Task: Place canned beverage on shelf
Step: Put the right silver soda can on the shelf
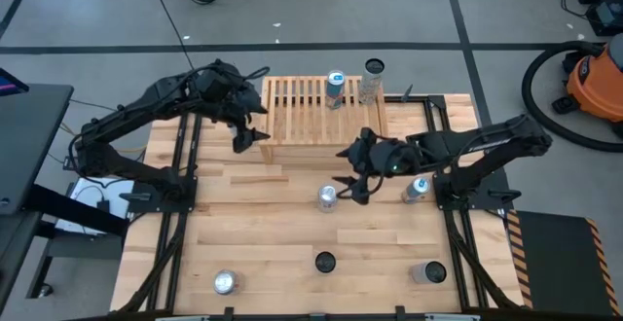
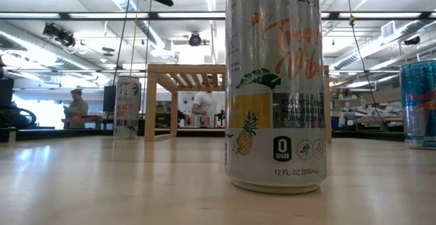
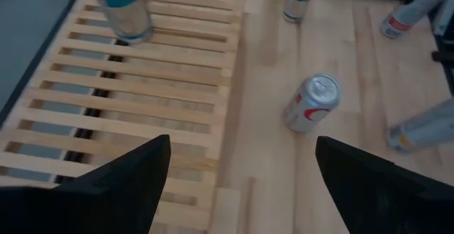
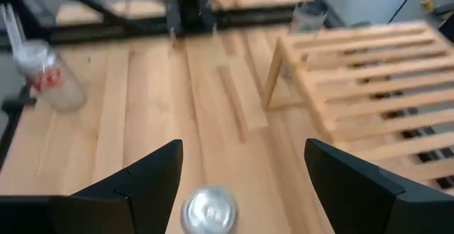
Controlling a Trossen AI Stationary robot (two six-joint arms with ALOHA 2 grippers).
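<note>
I have the right gripper [image 1: 343, 187] spread open just beside a silver can [image 1: 327, 197] at mid-table; the left gripper [image 1: 249, 138], also spread, hangs at the light slatted wooden shelf [image 1: 302, 117], which carries a blue can [image 1: 336, 89]. Another blue can [image 1: 416, 190] stands near the right arm.

Celsius can [image 2: 274, 82] stands upright close to camera on worktop [image 2: 136, 184]; white can [image 2: 127, 108] left of wooden shelf [image 2: 184, 75] behind; blue can [image 2: 418, 103] at right edge
</note>
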